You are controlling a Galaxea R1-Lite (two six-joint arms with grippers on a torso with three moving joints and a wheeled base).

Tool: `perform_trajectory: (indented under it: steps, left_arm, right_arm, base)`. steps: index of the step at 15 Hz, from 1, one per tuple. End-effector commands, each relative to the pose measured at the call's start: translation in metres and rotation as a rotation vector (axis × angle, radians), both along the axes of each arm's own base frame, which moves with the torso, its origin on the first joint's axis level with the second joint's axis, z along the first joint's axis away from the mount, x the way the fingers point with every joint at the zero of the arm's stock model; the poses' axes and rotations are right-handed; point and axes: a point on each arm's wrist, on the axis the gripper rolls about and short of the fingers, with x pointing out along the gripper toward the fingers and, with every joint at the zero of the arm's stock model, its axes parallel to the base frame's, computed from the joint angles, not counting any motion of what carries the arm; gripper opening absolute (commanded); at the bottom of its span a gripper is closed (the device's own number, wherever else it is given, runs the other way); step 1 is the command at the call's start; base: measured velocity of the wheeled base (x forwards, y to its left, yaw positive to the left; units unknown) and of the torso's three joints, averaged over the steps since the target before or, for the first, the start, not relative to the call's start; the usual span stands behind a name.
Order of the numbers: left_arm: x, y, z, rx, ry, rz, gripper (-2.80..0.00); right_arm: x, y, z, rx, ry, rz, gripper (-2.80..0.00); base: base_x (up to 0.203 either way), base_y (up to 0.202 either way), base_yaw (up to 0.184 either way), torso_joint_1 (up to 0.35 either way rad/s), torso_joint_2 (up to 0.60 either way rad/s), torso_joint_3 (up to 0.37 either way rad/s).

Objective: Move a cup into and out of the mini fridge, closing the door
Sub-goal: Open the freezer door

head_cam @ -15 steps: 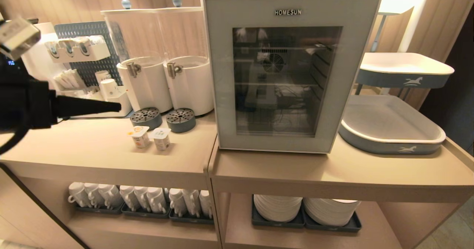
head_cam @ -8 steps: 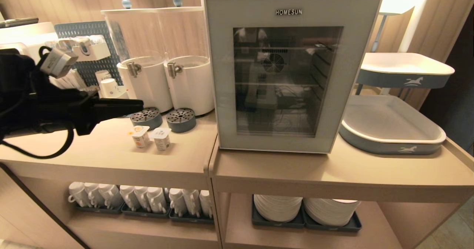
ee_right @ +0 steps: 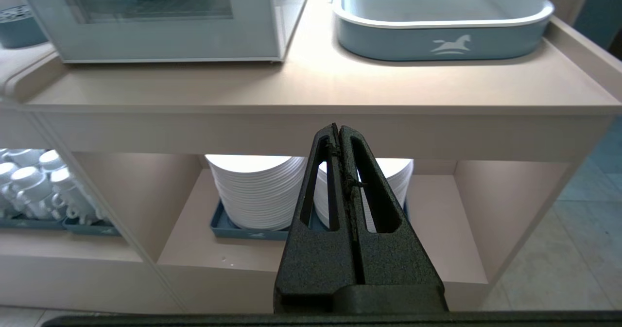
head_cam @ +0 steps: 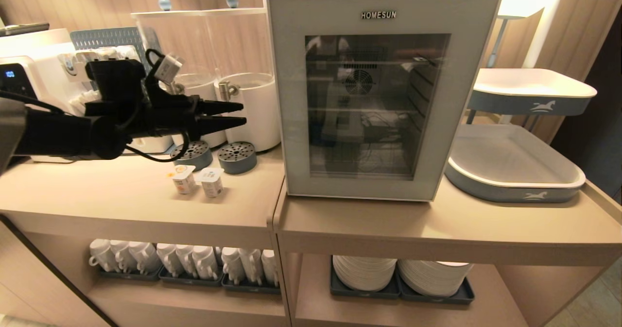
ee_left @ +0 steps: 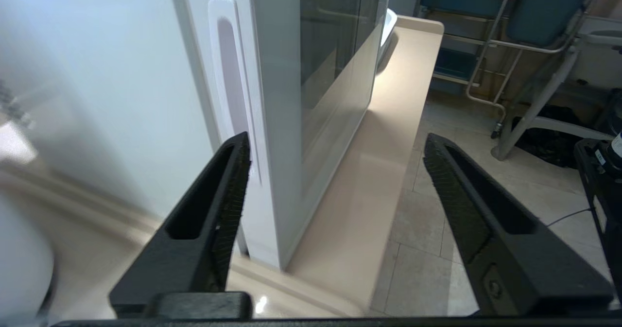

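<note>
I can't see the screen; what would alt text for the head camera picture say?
A black left gripper, fingers parted, reaches from the left toward the white HOMESUN mini fridge, whose grey-framed dark glass door is shut. Two small foil-lidded yogurt cups stand on the beige counter below the arm, and a grey-blue tray lies right of the fridge.

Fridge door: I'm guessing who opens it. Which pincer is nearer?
Left. The left pincer hangs open beside the door at its handle edge; the right pincer is shut, below the counter.
</note>
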Motion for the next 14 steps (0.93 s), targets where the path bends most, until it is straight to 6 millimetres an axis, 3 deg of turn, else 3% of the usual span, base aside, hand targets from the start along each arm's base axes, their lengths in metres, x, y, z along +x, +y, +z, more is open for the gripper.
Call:
perform_trajectory:
  steps: [1, 2, 6, 14]
  left_arm:
    - [0.027, -0.019, -0.024, -0.001, 0.027, -0.048, 0.00]
    - [0.030, -0.030, -0.030, -0.001, 0.035, -0.071, 0.00]
    - [0.045, -0.038, -0.043, 0.002, 0.035, -0.047, 0.00]
    - [0.054, -0.055, -0.038, -0.016, 0.040, -0.057, 0.00]
  right_arm:
    - [0.000, 0.000, 0.000, 0.001, 0.000, -0.001, -2.80]
    - [0.000, 0.000, 0.000, -0.001, 0.000, -0.001, -2.80]
    - [0.000, 0.000, 0.000, 0.001, 0.000, -0.001, -2.80]
    - [0.000, 0.000, 0.000, 0.001, 0.000, -0.002, -2.80]
  base:
    - [0.000, 0.000, 0.000, 0.000, 0.00, 0.000]
    - [0.000, 0.000, 0.000, 0.000, 0.00, 0.000]
    - [0.000, 0.000, 0.000, 0.000, 0.00, 0.000]
    - [0.000, 0.000, 0.000, 0.000, 0.00, 0.000]
